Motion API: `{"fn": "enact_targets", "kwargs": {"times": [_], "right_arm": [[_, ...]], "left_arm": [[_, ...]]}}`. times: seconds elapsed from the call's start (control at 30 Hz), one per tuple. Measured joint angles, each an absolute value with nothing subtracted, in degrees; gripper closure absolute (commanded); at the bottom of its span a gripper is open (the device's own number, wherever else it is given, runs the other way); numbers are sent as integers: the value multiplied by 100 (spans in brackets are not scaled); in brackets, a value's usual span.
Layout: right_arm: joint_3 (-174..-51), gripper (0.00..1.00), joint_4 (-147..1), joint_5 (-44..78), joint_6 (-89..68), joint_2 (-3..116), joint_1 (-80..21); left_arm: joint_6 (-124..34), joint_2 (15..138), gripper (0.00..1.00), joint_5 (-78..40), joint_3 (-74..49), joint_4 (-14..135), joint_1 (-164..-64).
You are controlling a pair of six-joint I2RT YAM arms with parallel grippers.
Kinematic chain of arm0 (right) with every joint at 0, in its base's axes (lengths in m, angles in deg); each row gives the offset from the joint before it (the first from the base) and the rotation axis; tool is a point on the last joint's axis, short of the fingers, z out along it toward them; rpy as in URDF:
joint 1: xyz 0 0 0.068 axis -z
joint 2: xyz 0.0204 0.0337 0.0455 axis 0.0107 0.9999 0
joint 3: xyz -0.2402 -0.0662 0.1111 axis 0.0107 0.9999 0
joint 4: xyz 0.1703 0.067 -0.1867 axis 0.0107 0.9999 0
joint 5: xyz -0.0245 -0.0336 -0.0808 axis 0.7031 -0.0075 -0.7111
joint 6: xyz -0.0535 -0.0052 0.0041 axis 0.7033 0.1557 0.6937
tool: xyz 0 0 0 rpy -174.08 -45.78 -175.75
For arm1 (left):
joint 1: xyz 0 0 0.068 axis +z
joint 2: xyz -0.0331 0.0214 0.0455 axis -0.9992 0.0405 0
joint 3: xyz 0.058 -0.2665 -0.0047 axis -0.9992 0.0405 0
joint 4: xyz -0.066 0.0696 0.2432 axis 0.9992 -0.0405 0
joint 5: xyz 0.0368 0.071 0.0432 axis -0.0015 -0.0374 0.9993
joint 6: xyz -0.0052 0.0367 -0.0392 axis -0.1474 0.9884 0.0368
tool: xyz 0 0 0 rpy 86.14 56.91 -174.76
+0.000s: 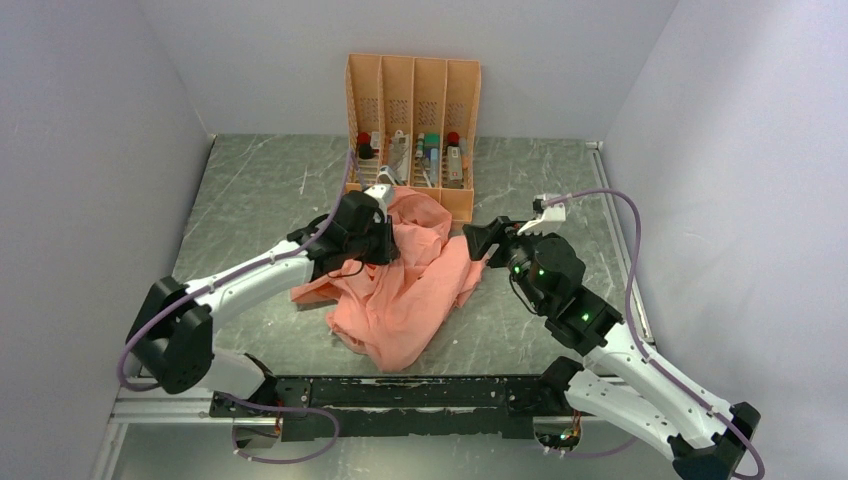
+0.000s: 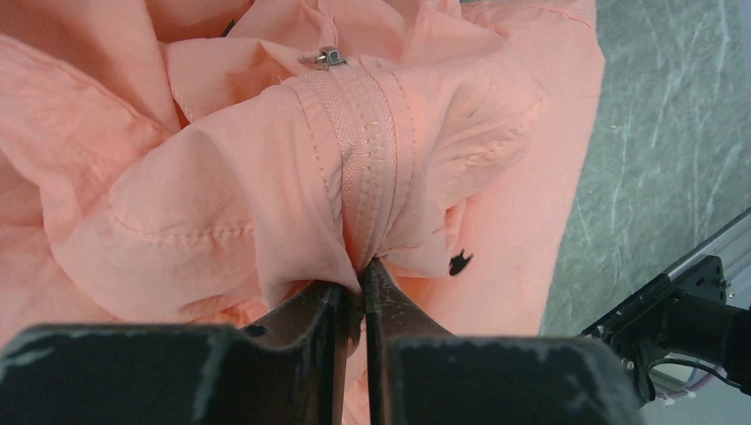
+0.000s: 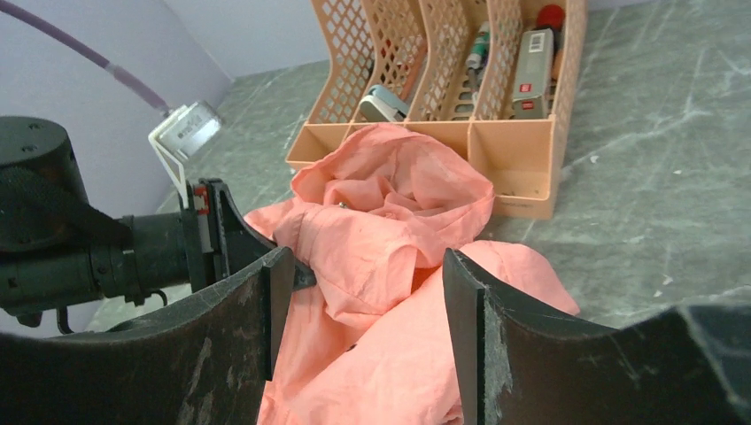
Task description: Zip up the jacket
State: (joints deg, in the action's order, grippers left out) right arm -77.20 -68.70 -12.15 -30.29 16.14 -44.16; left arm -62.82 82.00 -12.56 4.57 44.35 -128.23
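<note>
The salmon-pink jacket [image 1: 405, 285] lies crumpled in the middle of the table, just in front of the orange rack. My left gripper [image 1: 383, 240] is shut on a fold of it at the zipper tape [image 2: 367, 177]; a small metal zipper slider [image 2: 324, 58] sits at the far end of that tape. The pinched fabric is lifted a little into a hump [image 3: 390, 208]. My right gripper [image 1: 478, 240] is open and empty at the jacket's right edge, jaws wide apart, with the jacket [image 3: 398, 336] showing between them. Its fingertips [image 3: 279, 274] are not touching fabric.
The orange four-slot rack [image 1: 412, 130] stands behind the jacket, holding several small items, and also shows in the right wrist view [image 3: 496, 133]. Grey walls close in on three sides. A metal rail [image 1: 400, 395] runs along the near table edge.
</note>
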Motion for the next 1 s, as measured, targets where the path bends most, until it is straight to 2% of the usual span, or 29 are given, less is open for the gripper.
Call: {"fn": "enact_targets", "kwargs": {"times": [0.13,0.27,0.33,0.37,0.63,0.77,0.8,0.97,1.0], "right_arm": [[-7718,34,-6868,-1392,-2924,1675,-4416],[-7676,30,-6888,-1648,-2742,1741,-4408],[-7678,27,-6910,-1779,-2648,1822,-4388],[-7678,25,-6918,-1831,-2613,1859,-4373],[-7705,18,-7001,-2201,-2246,2180,-4032],[-7875,9,-6982,-2168,-2111,2552,-3682],[-7934,3,-6980,-2159,-2074,2659,-3595],[-8011,0,-7152,-2150,-1702,3090,-3313],[-7954,0,-7310,-2139,-1542,3133,-3267]], "left_arm": [[-6219,8585,61,-1277,57,4505,-12653],[-6085,8841,37,-1249,-514,4463,-12504],[-6013,8858,19,-1221,-708,4424,-12474],[-5952,8843,3,-1199,-807,4382,-12474],[-5451,8344,0,-609,-1454,3788,-12356],[-5154,7881,0,-292,-1622,3724,-11949],[-5076,7756,0,-150,-1622,3742,-11877],[-4492,6911,0,497,-944,4511,-11711],[-4282,6642,3,576,-555,4863,-11704]]}}
